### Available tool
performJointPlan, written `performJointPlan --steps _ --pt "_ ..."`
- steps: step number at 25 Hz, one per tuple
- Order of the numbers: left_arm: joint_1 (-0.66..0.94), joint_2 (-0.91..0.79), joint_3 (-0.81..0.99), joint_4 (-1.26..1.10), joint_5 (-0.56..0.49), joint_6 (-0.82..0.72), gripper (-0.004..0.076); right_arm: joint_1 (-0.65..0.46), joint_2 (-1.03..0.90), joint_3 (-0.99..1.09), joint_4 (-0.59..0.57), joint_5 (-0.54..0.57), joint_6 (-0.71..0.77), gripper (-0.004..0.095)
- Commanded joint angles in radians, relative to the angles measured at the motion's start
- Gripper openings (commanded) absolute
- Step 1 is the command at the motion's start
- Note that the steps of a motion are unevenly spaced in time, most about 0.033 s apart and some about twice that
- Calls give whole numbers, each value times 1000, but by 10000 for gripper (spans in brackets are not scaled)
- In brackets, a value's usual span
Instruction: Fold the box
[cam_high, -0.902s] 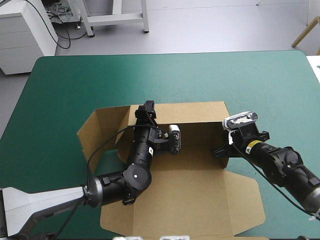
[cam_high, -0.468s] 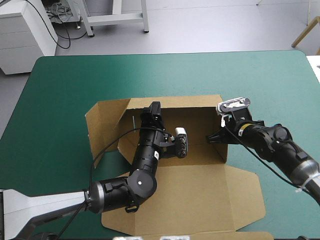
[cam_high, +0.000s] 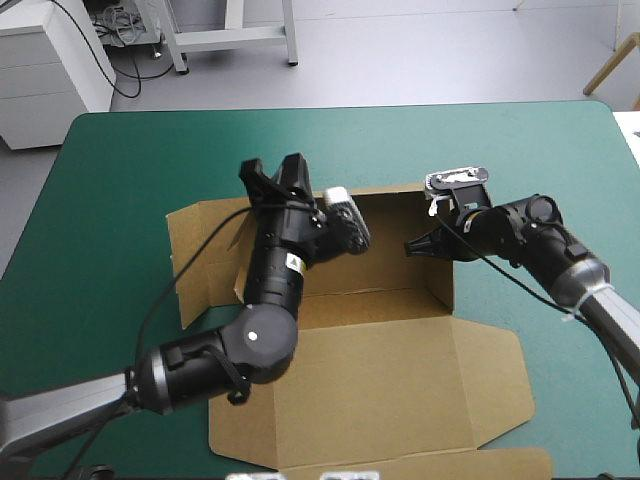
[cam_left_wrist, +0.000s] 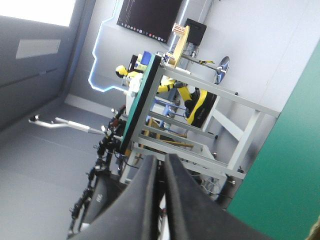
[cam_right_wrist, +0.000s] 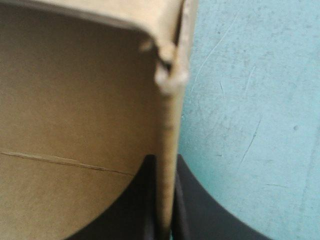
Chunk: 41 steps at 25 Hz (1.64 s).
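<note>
Here, at the middle of the teal-green surface (cam_high: 130, 160), my right hand (cam_high: 412, 246) clamps the brown box (cam_high: 390, 380) by its right wall to hold it upright. My left hand (cam_left_wrist: 161, 159), closed and empty, hovers clear above.

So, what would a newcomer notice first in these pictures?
The brown box lies on the teal-green table, far and right walls raised, lid flat toward the near edge. The right end effector is shut on its right wall; the left end effector points level over its left side, empty.

Matt, fibrous brown board box (cam_high: 380, 380); scratched teal-green cover (cam_right_wrist: 245, 115); smooth black fingers (cam_right_wrist: 202, 212).
</note>
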<state>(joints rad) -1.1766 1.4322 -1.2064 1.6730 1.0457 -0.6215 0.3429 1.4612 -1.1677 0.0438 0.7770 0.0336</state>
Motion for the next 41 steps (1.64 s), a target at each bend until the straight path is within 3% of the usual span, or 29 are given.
performJointPlan --steps 1,9,18,20,25,27,30,37,41 --pt "98 -92 -67 -52 -48 -3 1 -48 64 -102 81 134 -71 -19" --pt "439 -192 -86 -448 -158 16 1 -76 249 -311 91 222 -92 -19" --pt "788 -208 -86 -957 -176 339 1 -76 350 -380 77 227 -81 30" --pt "860 -208 -86 -1067 -189 407 1 -76 354 -380 72 223 -81 108" --pt "1028 -208 -86 -1324 -194 574 1 -76 354 -419 69 228 -81 471" --pt "1126 -208 -86 -1448 -194 645 1 -76 346 -496 63 278 -85 560" --pt "1234 -208 -86 -1578 -187 717 1 -76 346 -656 -3 432 -85 554" --pt "1465 -179 -82 -1801 -125 831 1 -76 160 -715 -2 427 -90 553" --pt "1542 -165 -82 -1976 -106 856 1 -76 164 -694 -8 427 -61 553"
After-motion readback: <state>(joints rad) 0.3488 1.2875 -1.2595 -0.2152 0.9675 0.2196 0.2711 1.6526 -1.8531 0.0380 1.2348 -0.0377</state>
